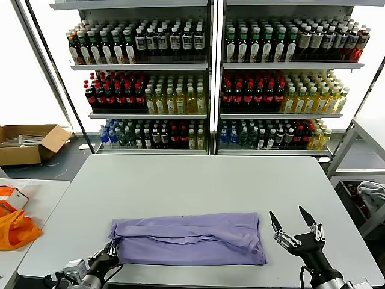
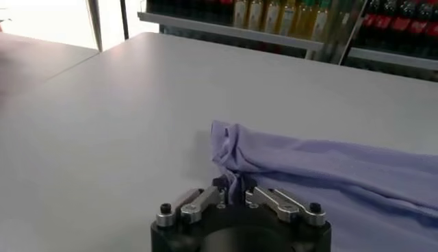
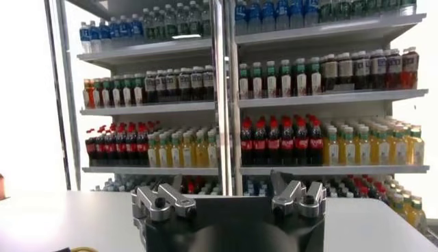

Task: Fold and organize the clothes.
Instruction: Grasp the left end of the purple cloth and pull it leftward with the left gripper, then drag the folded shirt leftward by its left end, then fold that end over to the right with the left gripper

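- Left gripper (image 2: 236, 194) lower centre of left wrist view; jaws pinched on bunched corner of the T-shirt (image 2: 328, 171), fabric gathered up between the fingers (image 2: 205, 198).
- In head view left gripper (image 1: 110, 251) sits bottom left, at the shirt's lower-left corner, touching it.
- Right gripper (image 1: 296, 229) lower right of head view, jaws spread wide, two dark fingers (image 1: 276, 223) pointing up-frame, nothing between them; just beside the shirt's right edge, not touching.
- Right wrist view: gripper (image 3: 229, 198) body at bottom centre, tips visible, looks at shelves only, no cloth.
- T-shirt (image 1: 189, 238), lavender, lies flat on the table (image 1: 198, 180) in a wide folded band, lower centre of head view, near the table's front edge; some wrinkles across the middle, plain side up, no print seen.
- Table is light grey, bare past the shirt.
- Behind it, upper half of frame: two shelf units (image 1: 210, 78) full of bottles, dark, red, yellow, blue caps.
- Cardboard box (image 1: 27, 142) on floor, mid left.
- Orange bag (image 1: 15, 227) on a side table (image 1: 42, 198), lower left edge.
- Grey cloth (image 1: 373, 194) at right edge, partly cut off.
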Motion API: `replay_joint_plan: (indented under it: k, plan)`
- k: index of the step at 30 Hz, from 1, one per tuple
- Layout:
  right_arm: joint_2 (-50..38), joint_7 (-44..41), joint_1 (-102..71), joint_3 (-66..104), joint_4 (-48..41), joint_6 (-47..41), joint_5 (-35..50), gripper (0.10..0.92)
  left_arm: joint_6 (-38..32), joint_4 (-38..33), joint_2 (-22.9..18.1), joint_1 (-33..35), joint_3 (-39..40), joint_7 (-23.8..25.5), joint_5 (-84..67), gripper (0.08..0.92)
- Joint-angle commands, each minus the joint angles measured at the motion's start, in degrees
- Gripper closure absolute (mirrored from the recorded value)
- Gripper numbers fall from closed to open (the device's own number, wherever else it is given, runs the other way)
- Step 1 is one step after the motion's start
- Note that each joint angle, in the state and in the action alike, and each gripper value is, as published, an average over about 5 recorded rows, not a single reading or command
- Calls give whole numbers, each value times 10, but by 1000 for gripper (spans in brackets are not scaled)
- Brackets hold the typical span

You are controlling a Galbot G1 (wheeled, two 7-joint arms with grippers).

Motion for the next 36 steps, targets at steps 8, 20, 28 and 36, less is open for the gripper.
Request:
replay_joint_plan:
  k: [8, 20, 28, 36]
  plan:
    - [-7, 4, 13, 2, 9, -20, 31, 203, -71, 79, 119, -18, -259, 89, -9, 913]
    - [-15, 8, 33, -6, 8, -30, 41, 203, -123, 141, 243, -29, -322, 177, -23, 913]
    - [-17, 6, 18, 16, 2, -27, 51, 203, -88, 7, 169, -41, -256, 185, -24, 913]
    - [-17, 6, 11, 30, -3, -24, 55, 203, -85, -69, 78, -11, -171, 212, 53, 913]
